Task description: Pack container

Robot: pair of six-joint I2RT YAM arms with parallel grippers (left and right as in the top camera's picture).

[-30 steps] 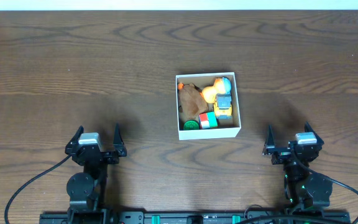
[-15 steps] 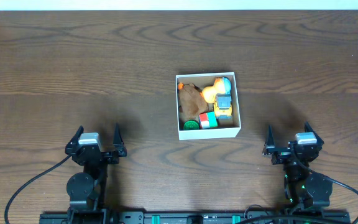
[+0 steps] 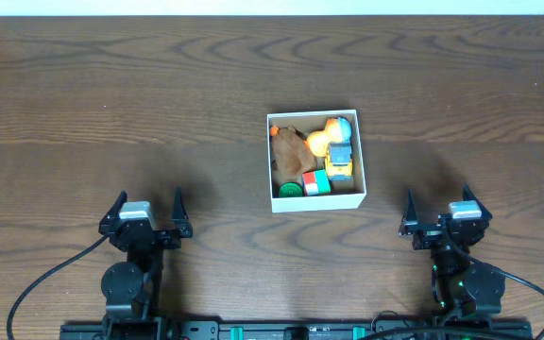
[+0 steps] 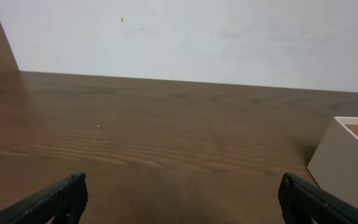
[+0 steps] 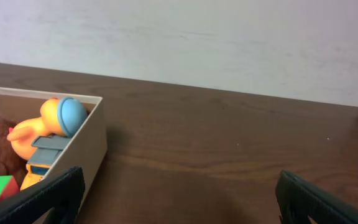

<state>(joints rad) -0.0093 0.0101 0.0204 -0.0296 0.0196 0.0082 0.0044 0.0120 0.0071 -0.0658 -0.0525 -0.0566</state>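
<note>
1. white-walled container [image 3: 316,200] sits mid-counter; overhead shows toys [image 3: 305,156] inside, while the left wrist view shows only its wall.
2. right wrist view: orange, perhaps a duck [image 5: 33,130].
3. left gripper [image 3: 147,203] and right gripper [image 3: 437,203], near the front edge, fingers spread.

Your overhead camera looks straight down on the whole table [image 3: 111,94]. Both wrist cameras sit low, facing the wall [image 4: 197,37]; all three share the container [image 3: 317,200].

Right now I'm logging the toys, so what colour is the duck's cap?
Light blue cap on the orange duck, clearest in the right wrist view.
</note>
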